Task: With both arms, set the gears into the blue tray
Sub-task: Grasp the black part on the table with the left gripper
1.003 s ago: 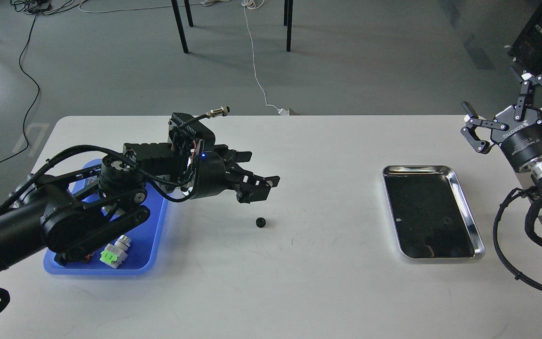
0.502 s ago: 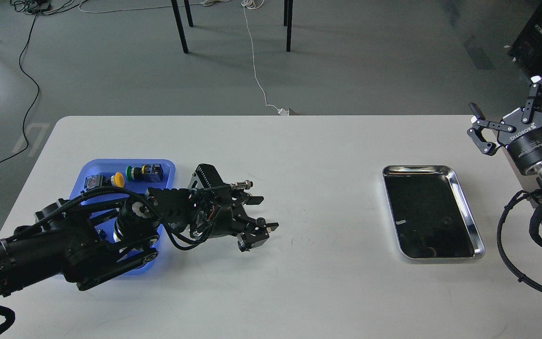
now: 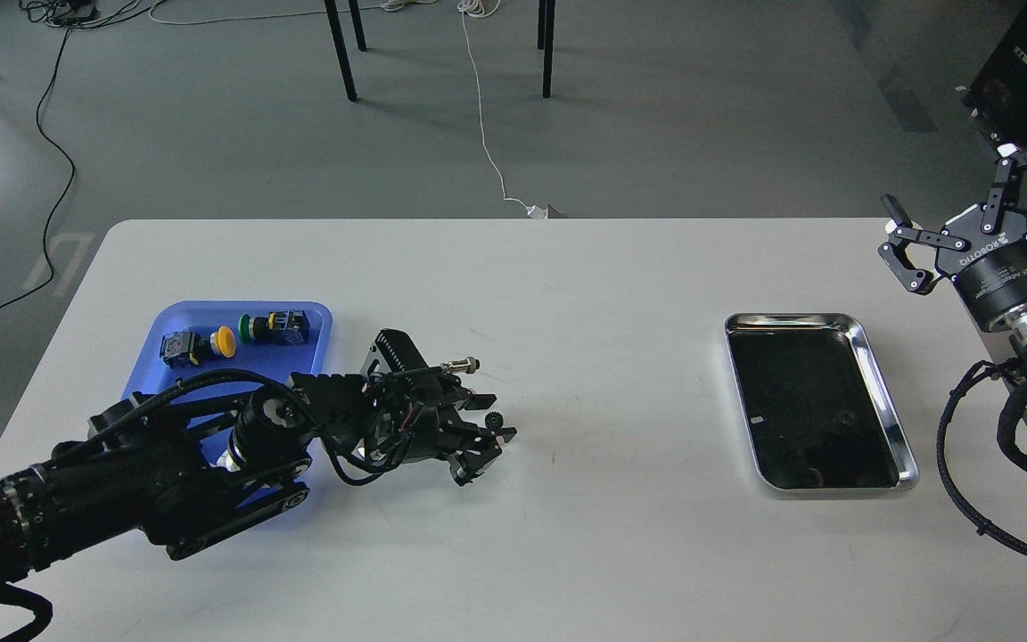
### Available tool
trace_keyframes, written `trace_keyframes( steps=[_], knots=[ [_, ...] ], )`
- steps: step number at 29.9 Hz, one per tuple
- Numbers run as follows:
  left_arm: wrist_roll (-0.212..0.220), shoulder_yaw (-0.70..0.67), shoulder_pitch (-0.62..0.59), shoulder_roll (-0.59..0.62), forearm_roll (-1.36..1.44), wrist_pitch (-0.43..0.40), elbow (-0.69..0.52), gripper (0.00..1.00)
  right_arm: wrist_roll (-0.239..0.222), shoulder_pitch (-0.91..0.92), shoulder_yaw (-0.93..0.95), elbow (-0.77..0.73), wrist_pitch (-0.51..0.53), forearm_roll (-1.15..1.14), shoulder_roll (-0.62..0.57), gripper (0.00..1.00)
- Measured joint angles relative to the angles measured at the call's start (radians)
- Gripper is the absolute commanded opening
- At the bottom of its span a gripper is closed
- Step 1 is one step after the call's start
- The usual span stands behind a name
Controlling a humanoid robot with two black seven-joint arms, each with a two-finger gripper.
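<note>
A small black gear (image 3: 495, 420) lies on the white table, right of the blue tray (image 3: 210, 314). My left gripper (image 3: 493, 419) is low over the table with one finger on each side of the gear; a narrow gap still shows, so it is open. The left arm covers the tray's near half. My right gripper (image 3: 948, 187) hangs open in the air at the far right, beyond the table's edge, with nothing in it.
Colour-capped push-button switches, one yellow (image 3: 225, 341) and one green (image 3: 246, 328), lie at the back of the blue tray. A shiny steel tray (image 3: 890, 392) with a dark inside sits on the right of the table. Chair legs and cables are on the floor behind.
My left arm dropped from above the blue tray to table level, uncovering the switches, and its fingers came in around the gear and narrowed. The gear has not moved. The right gripper shifted slightly.
</note>
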Motion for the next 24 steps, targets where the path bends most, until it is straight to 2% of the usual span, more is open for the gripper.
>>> trace_keyframes(
  steps=[5,17,24],
  knots=[
    [-0.001,0.0,0.002,0.0,0.0,0.0,0.01,0.49,0.0,0.0,0.0,0.011,0.0,0.0,-0.001,0.98],
    [-0.008,-0.002,0.003,-0.01,0.0,0.02,0.027,0.12,0.0,0.0,0.002,0.011,0.0,0.0,-0.001,0.98],
    [-0.013,-0.003,0.004,-0.003,0.0,0.019,0.025,0.11,0.0,0.0,0.002,0.011,0.0,0.0,-0.001,0.98]
  ],
)
